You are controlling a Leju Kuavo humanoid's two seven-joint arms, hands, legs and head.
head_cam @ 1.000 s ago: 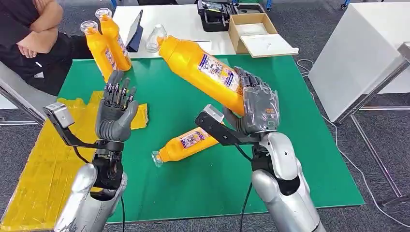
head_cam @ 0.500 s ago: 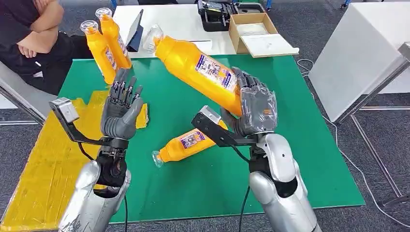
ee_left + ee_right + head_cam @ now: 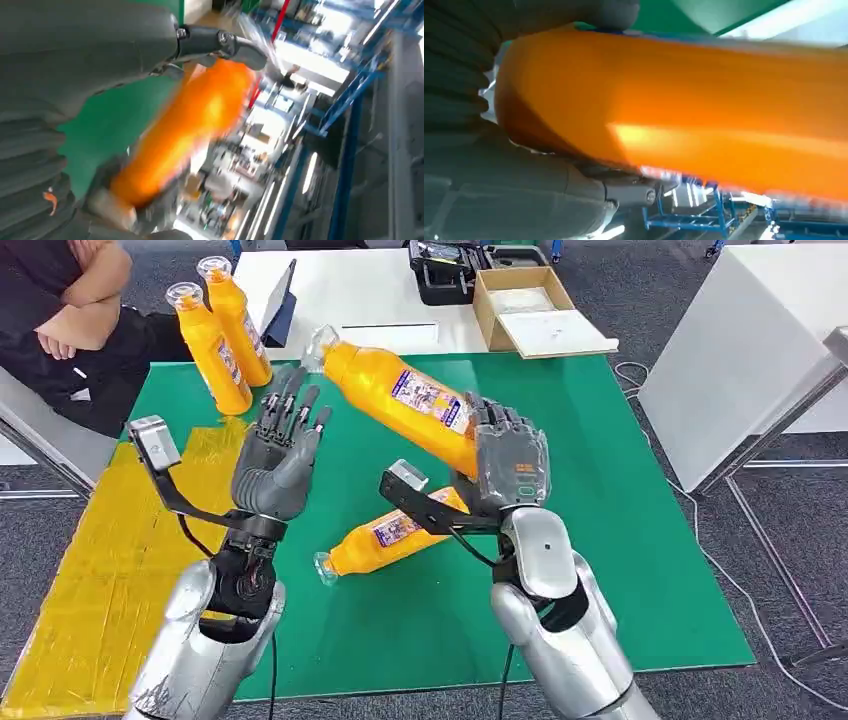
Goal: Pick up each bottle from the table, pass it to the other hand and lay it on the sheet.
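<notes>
At frame center, the right robot hand (image 3: 510, 468) grips a raised orange bottle (image 3: 400, 400) by its base, cap pointing toward the upper left. The left robot hand (image 3: 280, 455) is open, fingers spread, just beside the bottle's neck but not touching it. A second bottle (image 3: 390, 535) lies on the green surface (image 3: 620, 540) below center. Two more bottles (image 3: 222, 330) stand at upper left. The yellow sheet (image 3: 90, 570) lies at lower left.
</notes>
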